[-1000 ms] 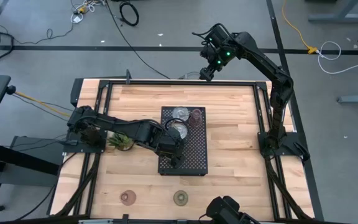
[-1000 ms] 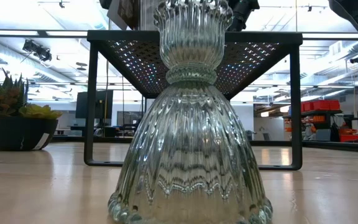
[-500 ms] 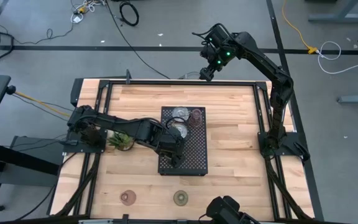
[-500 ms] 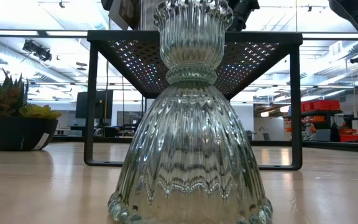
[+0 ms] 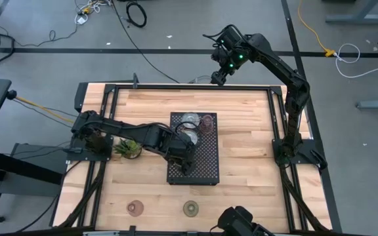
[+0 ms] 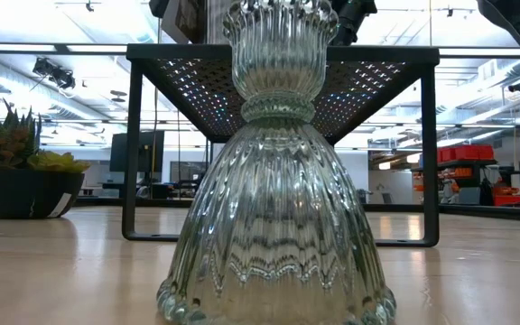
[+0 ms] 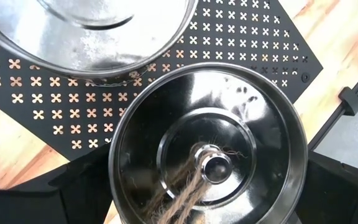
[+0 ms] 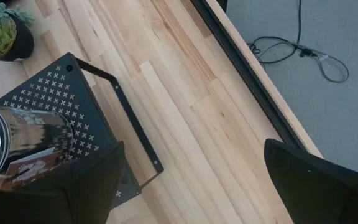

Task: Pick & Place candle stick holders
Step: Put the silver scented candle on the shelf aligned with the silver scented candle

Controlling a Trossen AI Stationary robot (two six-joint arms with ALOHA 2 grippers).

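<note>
Two shiny silver cup holders (image 5: pixel 189 120) (image 5: pixel 189 136) and a pinkish holder (image 5: pixel 207 122) stand on the far half of the black perforated tray (image 5: pixel 205 164). My left gripper (image 5: pixel 184 157) hovers open over the tray. In its wrist view, its dark fingers (image 7: pixel 42 199) flank the nearer silver cup (image 7: pixel 207 149); I cannot tell whether they touch it. A pink holder (image 5: pixel 135 208) and an olive one (image 5: pixel 190 208) stand near the table's near edge. My right gripper (image 5: pixel 218 77) waits open, high over the far edge.
A small potted plant (image 5: pixel 126 149) stands left of the tray, under my left arm. A tall ribbed glass holder (image 6: pixel 278 162) fills the low view in front of the tray's legs (image 6: pixel 134 153). Bare wood (image 5: pixel 248 131) lies right of the tray.
</note>
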